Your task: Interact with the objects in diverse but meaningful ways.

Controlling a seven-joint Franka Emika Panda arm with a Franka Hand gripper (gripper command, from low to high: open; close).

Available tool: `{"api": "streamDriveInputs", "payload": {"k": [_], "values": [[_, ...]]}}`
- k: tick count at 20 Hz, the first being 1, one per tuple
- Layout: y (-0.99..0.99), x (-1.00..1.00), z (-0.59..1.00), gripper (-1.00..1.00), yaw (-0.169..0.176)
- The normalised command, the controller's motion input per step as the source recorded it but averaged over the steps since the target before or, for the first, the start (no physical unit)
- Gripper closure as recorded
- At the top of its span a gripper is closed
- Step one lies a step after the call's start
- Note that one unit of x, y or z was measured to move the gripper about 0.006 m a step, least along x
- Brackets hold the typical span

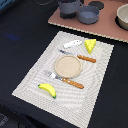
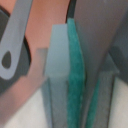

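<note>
From the exterior view I can't find my arm at all, so I'm leaning on the wrist view, which is blurred and very close: the gripper [image 2: 67,100] fills the frame, its jaws, pale grey-blue and teal, shut on a thin grey piece, which I can't name with confidence. Beside it lies a grey handle with a hanging hole [image 2: 10,52], resting on a salmon surface. On the table, the placemat [image 1: 30,75] carries the round tan plate [image 1: 68,66] in the middle, the fork [image 1: 64,79] and knife [image 1: 79,56] on either side of it, the yellow banana [image 1: 47,89] near the mat's front corner, and the yellow cheese wedge [image 1: 90,46] at the far side with the white-and-blue tool [image 1: 73,43] just beside it. The grey-blue pots [image 1: 80,10] stand on the pinkish board [image 1: 107,30] at the back. I'd judge these toys light, stiff and somewhat slick plastic; the banana wants a pinch across its middle, the cheese across its flat faces, and a pot by its handle.
</note>
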Motion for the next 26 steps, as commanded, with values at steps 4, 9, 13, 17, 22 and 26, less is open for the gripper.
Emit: {"api": "streamDriveInputs", "payload": {"k": [4, 9, 13, 17, 22, 26], "values": [[0.0, -0.24, -0.2, 1.0, 0.053], [0.01, -0.16, -0.15, 1.0, 0.054], [0.02, -0.14, -0.19, 1.0, 0.06], [0.28, 0.1, 0.17, 1.0, 0.033], [0.33, 0.16, 0.18, 1.0, 0.028], [0.35, 0.22, 0.19, 1.0, 0.014]]}}
